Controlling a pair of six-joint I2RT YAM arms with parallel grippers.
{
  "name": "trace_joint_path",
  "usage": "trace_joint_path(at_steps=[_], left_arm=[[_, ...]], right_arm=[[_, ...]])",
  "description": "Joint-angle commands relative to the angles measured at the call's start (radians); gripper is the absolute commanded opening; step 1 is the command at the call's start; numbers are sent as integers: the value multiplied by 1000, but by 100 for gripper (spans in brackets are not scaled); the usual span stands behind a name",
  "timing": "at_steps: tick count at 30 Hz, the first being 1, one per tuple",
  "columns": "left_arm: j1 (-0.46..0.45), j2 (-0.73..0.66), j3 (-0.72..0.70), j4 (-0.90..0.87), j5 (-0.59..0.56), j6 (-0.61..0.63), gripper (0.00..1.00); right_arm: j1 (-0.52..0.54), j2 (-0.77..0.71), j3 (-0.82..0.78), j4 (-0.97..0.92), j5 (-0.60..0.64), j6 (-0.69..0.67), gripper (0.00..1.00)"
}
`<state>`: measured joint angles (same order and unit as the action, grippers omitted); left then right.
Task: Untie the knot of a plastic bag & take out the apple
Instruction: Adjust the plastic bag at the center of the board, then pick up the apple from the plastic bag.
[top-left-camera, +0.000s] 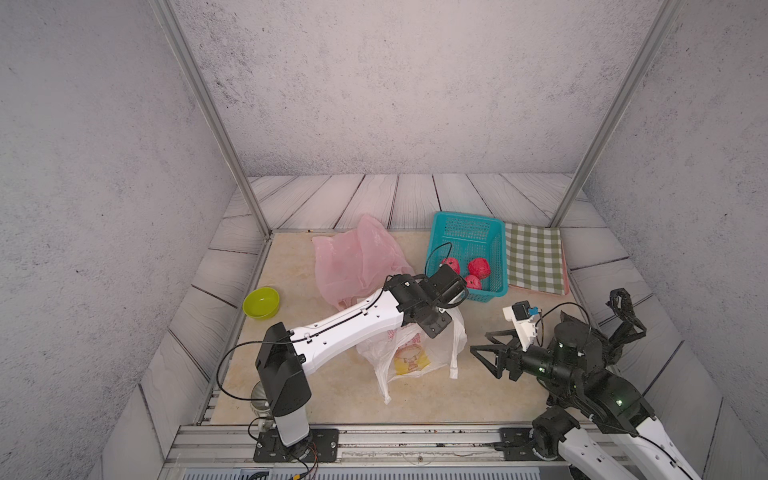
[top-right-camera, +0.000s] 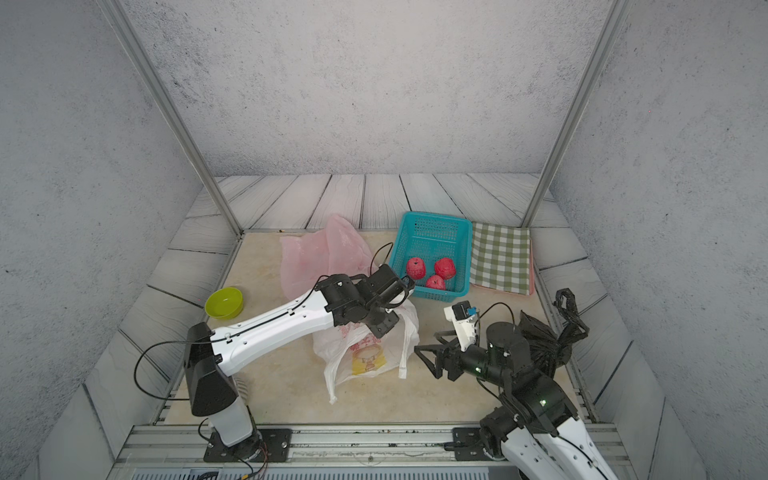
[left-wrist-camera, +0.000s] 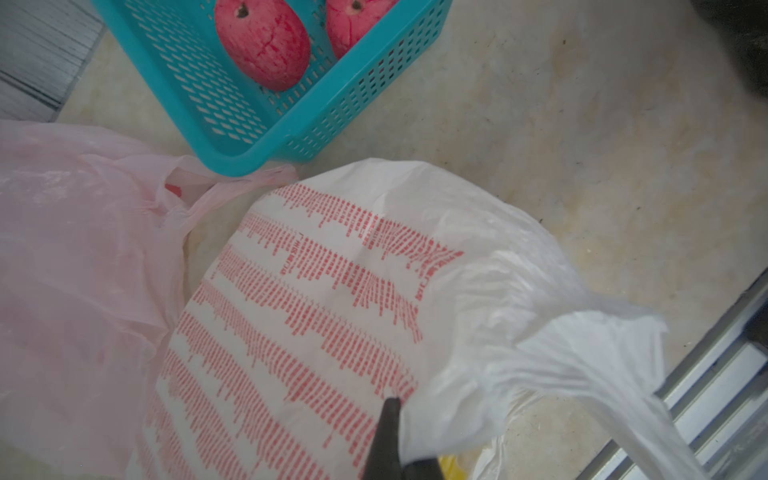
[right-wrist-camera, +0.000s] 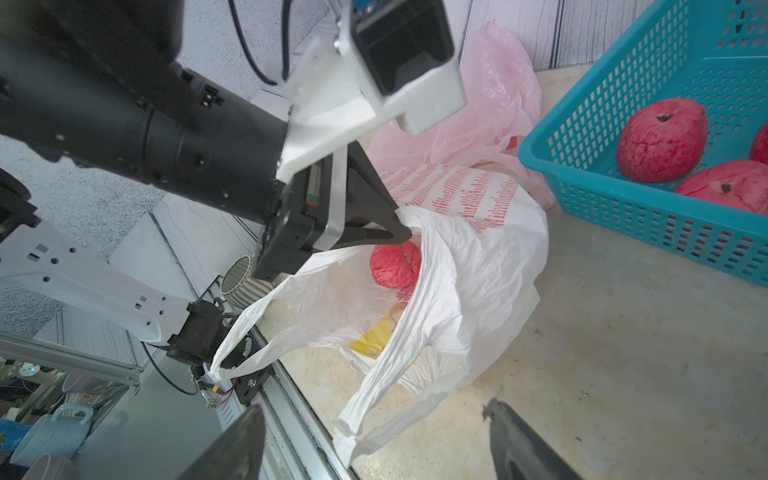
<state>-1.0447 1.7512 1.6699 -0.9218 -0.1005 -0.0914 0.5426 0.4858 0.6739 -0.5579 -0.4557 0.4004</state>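
Note:
The white plastic bag (top-left-camera: 411, 357) (top-right-camera: 370, 357) with red print and a yellow logo lies mid-table, its handles loose and no knot showing. My left gripper (right-wrist-camera: 401, 237) is shut on the bag's upper rim (left-wrist-camera: 436, 374) and holds the mouth up and open. A red apple (right-wrist-camera: 395, 266) rests inside the bag, seen only in the right wrist view. My right gripper (top-left-camera: 480, 341) (top-right-camera: 424, 341) (right-wrist-camera: 372, 407) stands open just right of the bag, high over the table, with its jaws facing the mouth and nothing between them.
A teal basket (top-left-camera: 465, 216) with three red apples stands behind the bag. A pink bag (top-left-camera: 357, 257) lies back left, a green bowl (top-left-camera: 261, 302) far left and a checked cloth (top-left-camera: 536, 257) back right. A black bag (top-right-camera: 544, 345) sits behind my right arm.

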Motion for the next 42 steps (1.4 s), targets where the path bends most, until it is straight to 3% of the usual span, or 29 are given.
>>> trace_joint_path(at_steps=[1,7,12,17,21,28,34,42], left_arm=[[8,-13,-28,46,103,20,0],[24,-33,-34,44,114,21,0],[41,-76,-69,63,102,23,0],[45,-86,-63,67,130,23,0],[47,-73,-5,34,166,29,0],[61,-110,-34,56,193,39,0],[104,-163,-109,117,249,20,0],[125,-215,-140,135,228,27,0]], right_arm=[[87,39,15,27,52,4,84],[396,144,58,74,329,-18,85],[503,224,68,140,369,-7,85],[633,355,71,251,525,-3,84],[686,414,88,338,588,5,82],[757,480,108,413,743,12,78],[806,520,123,478,735,-8,77],[807,654,98,529,858,16,77]])
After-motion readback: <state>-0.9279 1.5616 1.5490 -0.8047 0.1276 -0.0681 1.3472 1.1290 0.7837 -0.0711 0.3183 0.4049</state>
